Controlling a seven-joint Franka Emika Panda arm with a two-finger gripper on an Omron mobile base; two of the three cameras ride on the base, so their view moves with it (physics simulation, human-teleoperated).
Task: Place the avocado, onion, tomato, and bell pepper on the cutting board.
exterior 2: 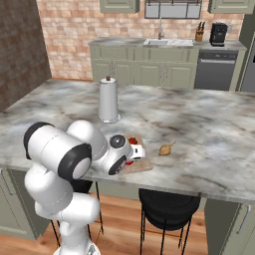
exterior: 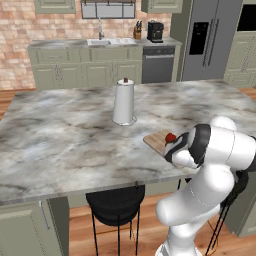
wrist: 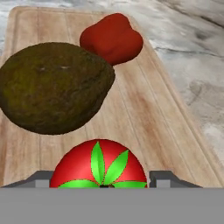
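The pincer (wrist: 104,183) is flanking the tomato (wrist: 98,164) on the cutting board (wrist: 148,118); whether it is gripping is unclear. Beyond, the avocado (wrist: 52,87) and bell pepper (wrist: 113,38) are sitting on the board. The onion (exterior 2: 166,149) is lying on the counter (exterior 2: 209,129) just beside the board.

We see a marble island counter (exterior: 60,135) — at its near edge the cutting board (wrist: 144,109), the onion (exterior 2: 166,149) at the board's three o'clock, a paper-towel roll (exterior: 124,102) at twelve.
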